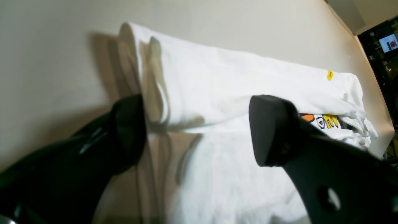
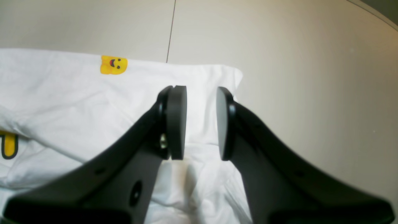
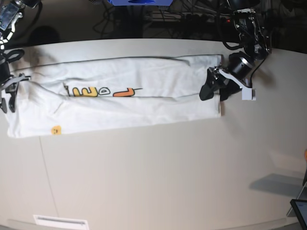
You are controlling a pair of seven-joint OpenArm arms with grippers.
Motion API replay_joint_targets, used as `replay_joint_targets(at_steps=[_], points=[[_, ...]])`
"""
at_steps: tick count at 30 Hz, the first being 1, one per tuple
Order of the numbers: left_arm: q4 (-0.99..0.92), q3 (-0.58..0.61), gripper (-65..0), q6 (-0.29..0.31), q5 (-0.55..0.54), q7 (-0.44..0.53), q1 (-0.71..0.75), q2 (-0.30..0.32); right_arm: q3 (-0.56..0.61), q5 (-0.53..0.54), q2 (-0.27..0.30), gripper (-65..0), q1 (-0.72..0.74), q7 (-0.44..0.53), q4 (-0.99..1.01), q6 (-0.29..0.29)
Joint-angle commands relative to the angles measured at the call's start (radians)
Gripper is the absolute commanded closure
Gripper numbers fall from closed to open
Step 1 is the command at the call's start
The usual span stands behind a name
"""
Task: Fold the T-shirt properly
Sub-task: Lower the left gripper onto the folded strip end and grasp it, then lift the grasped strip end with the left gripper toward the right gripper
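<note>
The T-shirt (image 3: 144,108) lies on the table as a long white strip, both long sides folded inward and a band of colourful print (image 3: 100,91) showing along the middle. A small yellow smiley (image 3: 56,130) marks its near left corner. My left gripper (image 3: 214,88) hovers over the shirt's right end, wide open with nothing in it; in the left wrist view its fingers (image 1: 270,130) straddle the folded cloth (image 1: 224,93). Over the strip's left end sits my right gripper (image 2: 201,123), pads a narrow gap apart, with only cloth (image 2: 62,102) beneath and nothing between them.
The pale table (image 3: 158,177) has a seam (image 2: 171,31) running away from the shirt. A white label (image 3: 60,222) lies at the front edge and a dark screen (image 3: 300,211) at the front right corner. Cables and equipment (image 3: 192,17) crowd the back.
</note>
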State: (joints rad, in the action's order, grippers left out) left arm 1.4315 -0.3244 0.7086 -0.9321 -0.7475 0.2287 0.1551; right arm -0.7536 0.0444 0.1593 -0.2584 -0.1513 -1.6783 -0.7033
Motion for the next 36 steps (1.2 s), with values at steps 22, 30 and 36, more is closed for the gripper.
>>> replay_joint_targets(at_steps=[22,30,36], points=[[-0.100,0.001,-25.4,-0.010,0.023,-0.028,-0.024,0.022,0.001,0.013,0.004,-16.4,0.000,0.029,-0.016,0.005],[-0.100,0.001,-17.8,-0.010,0.061,-0.030,-0.027,0.019,0.001,0.013,0.004,-16.4,0.000,0.029,-0.016,0.005],[-0.093,0.003,0.0,-0.010,0.137,-0.030,-0.033,0.008,0.001,0.013,0.004,-16.2,0.000,0.029,-0.016,0.005]])
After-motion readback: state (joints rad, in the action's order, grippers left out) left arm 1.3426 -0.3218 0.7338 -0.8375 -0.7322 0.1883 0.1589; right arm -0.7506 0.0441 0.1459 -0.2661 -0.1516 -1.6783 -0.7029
